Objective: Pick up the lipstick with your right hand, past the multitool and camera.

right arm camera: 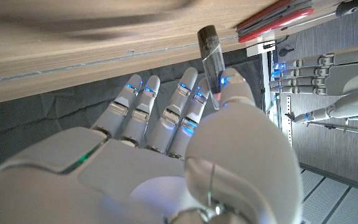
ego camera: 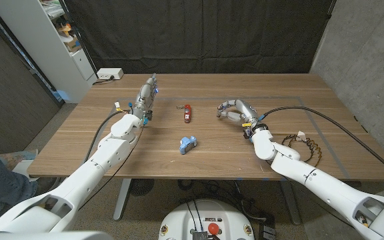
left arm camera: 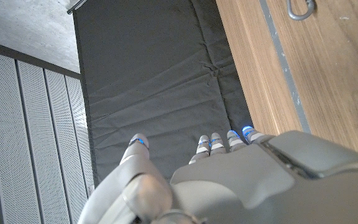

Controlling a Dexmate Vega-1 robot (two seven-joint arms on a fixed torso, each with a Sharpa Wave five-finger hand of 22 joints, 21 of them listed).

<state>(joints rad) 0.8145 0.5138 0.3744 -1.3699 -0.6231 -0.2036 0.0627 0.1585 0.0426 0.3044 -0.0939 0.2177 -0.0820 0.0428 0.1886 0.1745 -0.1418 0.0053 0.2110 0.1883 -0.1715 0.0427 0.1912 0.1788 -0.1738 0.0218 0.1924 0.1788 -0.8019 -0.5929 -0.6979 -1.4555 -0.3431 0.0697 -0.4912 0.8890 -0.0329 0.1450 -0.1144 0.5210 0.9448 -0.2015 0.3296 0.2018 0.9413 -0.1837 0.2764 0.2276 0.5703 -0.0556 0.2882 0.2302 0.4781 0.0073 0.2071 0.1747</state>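
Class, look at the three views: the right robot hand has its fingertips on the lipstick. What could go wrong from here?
1. The right robot hand seems to pinch the slim dark lipstick tube near one end only, with its other end at the wooden table. It may tilt or slip out.
2. The red multitool lies beside that hand, so a sideways move could knock it.
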